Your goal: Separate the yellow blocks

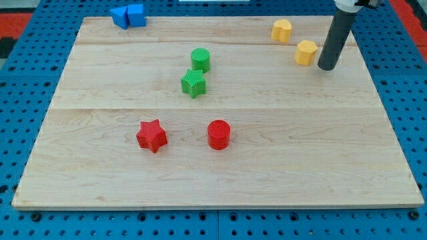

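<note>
Two yellow blocks sit near the view's top right of the wooden board (213, 167). One yellow block (282, 30), rounded on one side, lies near the top edge. A yellow hexagonal block (306, 52) lies just below and to the right of it, a small gap apart. My tip (327, 67) stands just right of the hexagonal block and slightly below it, close to it; I cannot tell if they touch.
Two blue blocks (129, 15) touch each other at the top left edge. A green cylinder (200, 59) and a green star (193, 83) sit in the upper middle. A red star (152, 135) and a red cylinder (218, 134) lie lower down.
</note>
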